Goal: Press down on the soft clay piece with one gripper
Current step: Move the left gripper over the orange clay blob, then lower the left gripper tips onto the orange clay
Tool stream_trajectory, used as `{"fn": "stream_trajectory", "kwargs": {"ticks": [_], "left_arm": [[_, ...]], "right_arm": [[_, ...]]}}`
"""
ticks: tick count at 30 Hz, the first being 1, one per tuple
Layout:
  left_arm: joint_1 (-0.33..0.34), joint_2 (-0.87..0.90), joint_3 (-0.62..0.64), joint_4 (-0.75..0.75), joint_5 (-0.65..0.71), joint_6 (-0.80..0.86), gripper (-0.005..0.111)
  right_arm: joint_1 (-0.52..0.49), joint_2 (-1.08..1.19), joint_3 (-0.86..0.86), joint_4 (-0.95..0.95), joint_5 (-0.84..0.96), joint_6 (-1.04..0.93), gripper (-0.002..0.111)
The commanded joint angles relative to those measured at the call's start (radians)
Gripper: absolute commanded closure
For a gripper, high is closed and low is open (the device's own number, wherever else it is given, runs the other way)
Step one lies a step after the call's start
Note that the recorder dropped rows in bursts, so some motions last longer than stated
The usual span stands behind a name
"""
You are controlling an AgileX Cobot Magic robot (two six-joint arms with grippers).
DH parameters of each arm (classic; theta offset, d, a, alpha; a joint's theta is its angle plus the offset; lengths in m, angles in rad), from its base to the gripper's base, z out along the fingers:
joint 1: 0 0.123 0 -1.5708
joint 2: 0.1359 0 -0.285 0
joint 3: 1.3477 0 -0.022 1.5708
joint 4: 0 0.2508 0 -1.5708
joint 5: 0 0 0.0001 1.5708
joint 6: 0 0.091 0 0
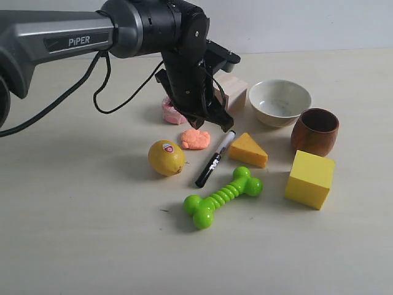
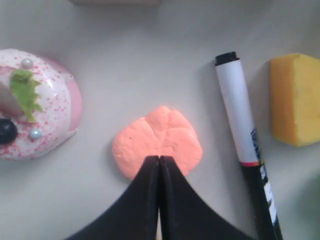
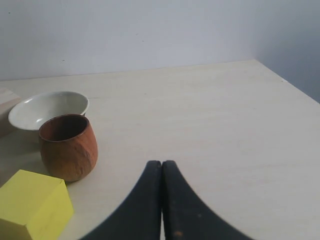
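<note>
The soft clay piece [image 1: 195, 139] [image 2: 157, 140] is a flat salmon-orange lump with creases on top. It lies on the table between the lemon [image 1: 166, 157] and the marker [image 1: 214, 160]. My left gripper [image 1: 226, 125] [image 2: 160, 158] is shut with nothing held. In the left wrist view its joined tips overlap the clay's edge. Whether they touch the clay I cannot tell. My right gripper [image 3: 161, 162] is shut and empty above bare table, off to the side, and does not show in the exterior view.
Around the clay are a pink toy cake [image 1: 171, 110] [image 2: 35, 102], an orange wedge [image 1: 249, 150] [image 2: 296, 99] and a wooden block [image 1: 232, 92]. A white bowl [image 1: 279, 102], a brown cup [image 1: 315, 131], a yellow cube [image 1: 310, 179] and a green bone toy [image 1: 222, 196] stand further right.
</note>
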Motion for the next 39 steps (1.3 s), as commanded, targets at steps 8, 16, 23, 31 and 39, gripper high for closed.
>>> {"fn": "stream_trajectory", "kwargs": {"ticks": [8, 16, 23, 31, 39], "left_arm": [[0.028, 0.007, -0.006, -0.008, -0.001, -0.001, 0.107], [0.028, 0.027, -0.006, -0.031, 0.001, 0.005, 0.107], [0.028, 0.065, -0.006, -0.034, 0.016, 0.021, 0.107], [0.028, 0.073, -0.006, -0.034, -0.003, 0.024, 0.107], [0.028, 0.073, -0.006, -0.036, -0.005, 0.027, 0.107]], "right_arm": [[0.002, -0.006, 0.005, 0.003, -0.01, -0.001, 0.108], [0.002, -0.006, 0.005, 0.003, -0.01, -0.001, 0.108], [0.002, -0.006, 0.005, 0.003, -0.01, -0.001, 0.108], [0.002, -0.006, 0.005, 0.003, -0.01, -0.001, 0.108], [0.002, -0.006, 0.005, 0.003, -0.01, -0.001, 0.108]]}}
